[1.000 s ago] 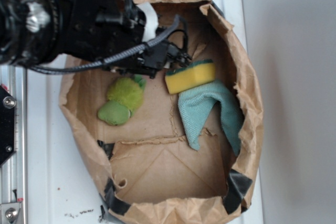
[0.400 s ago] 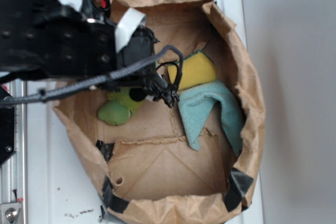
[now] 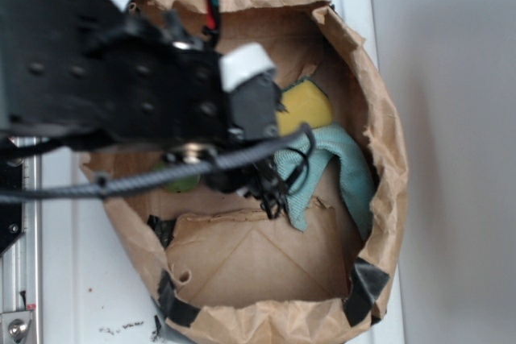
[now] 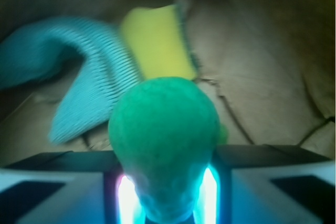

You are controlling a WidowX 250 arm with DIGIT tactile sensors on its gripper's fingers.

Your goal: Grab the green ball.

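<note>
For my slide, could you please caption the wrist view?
Green ball sits between the gripper fingers, with a yellow sponge and blue cloth behind.

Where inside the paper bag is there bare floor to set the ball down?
The clearest patch is the paper bag's floor at the bottom of the exterior view, between the torn flap edge and the taped corners. Higher up it is crowded: yellow sponge, teal cloth and the gripper clamped on the green ball.
</note>
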